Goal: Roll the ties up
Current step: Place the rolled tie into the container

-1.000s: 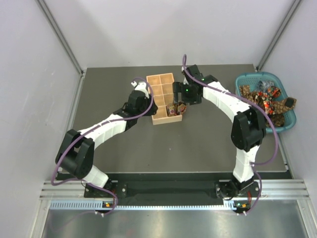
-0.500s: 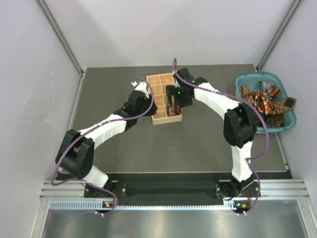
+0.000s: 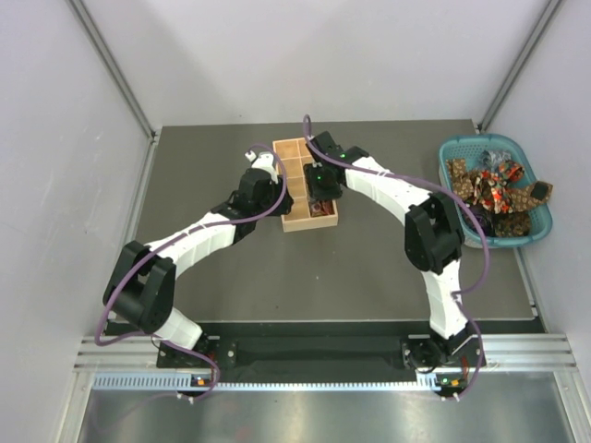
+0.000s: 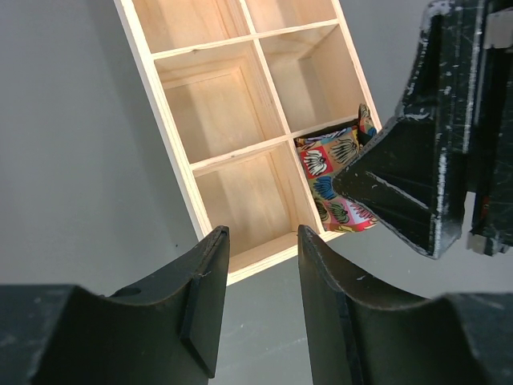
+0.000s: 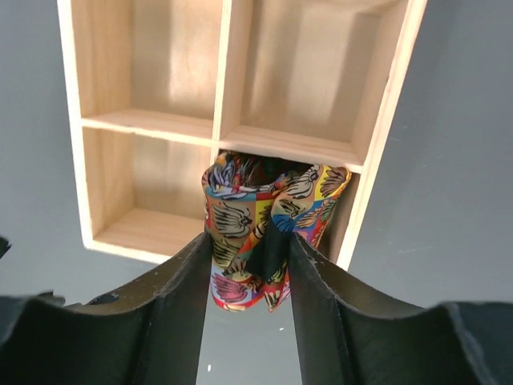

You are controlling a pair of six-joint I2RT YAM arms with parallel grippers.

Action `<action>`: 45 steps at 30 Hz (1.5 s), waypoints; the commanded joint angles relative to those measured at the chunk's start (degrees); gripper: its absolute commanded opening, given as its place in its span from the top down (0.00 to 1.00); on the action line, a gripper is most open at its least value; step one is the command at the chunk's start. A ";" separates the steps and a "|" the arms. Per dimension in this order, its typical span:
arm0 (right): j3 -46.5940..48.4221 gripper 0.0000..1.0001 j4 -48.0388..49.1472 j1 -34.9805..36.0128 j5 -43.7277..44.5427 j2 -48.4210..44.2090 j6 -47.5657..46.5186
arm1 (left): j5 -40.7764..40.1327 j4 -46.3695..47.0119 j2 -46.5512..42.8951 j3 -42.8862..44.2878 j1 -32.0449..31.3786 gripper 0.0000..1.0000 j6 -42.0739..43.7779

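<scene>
A rolled tie (image 5: 240, 220) with a busy red, yellow and blue print stands on end at the wooden tray's (image 5: 385, 104) near right compartment, part of it still above the rim. My right gripper (image 5: 250, 241) is shut on it, one finger pressed against each side. From above, the right gripper (image 3: 320, 189) hangs over the tray (image 3: 300, 152), and only a bit of the tie (image 3: 321, 210) shows. The left gripper (image 4: 262, 233) is open and holds nothing, just off the tray's (image 4: 172, 136) near left corner. In the left wrist view the same tie (image 4: 329, 176) shows under the right gripper's fingers (image 4: 417, 176).
A teal basket (image 3: 459, 146) at the table's right edge holds a heap of loose ties (image 3: 494, 189). The tray's other compartments are bare wood. Both arms reach in over the table's middle and meet at the tray.
The right arm has swung left from beside the tray to over it, and its jaws have closed on the rolled tie. The left arm has not moved.
</scene>
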 commanded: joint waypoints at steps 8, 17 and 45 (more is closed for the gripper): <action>7.09 0.62 -4.24 4.24 12.63 2.58 -1.69 | -0.12 0.35 -1.59 -0.07 -0.48 0.55 0.80; 8.85 0.77 -5.73 5.04 15.35 3.72 -2.40 | -0.30 0.17 -1.42 0.11 -0.65 0.55 1.15; 4.54 0.63 -4.15 3.72 13.51 -0.50 -0.03 | -1.26 -1.06 -0.10 2.31 -2.41 0.55 1.77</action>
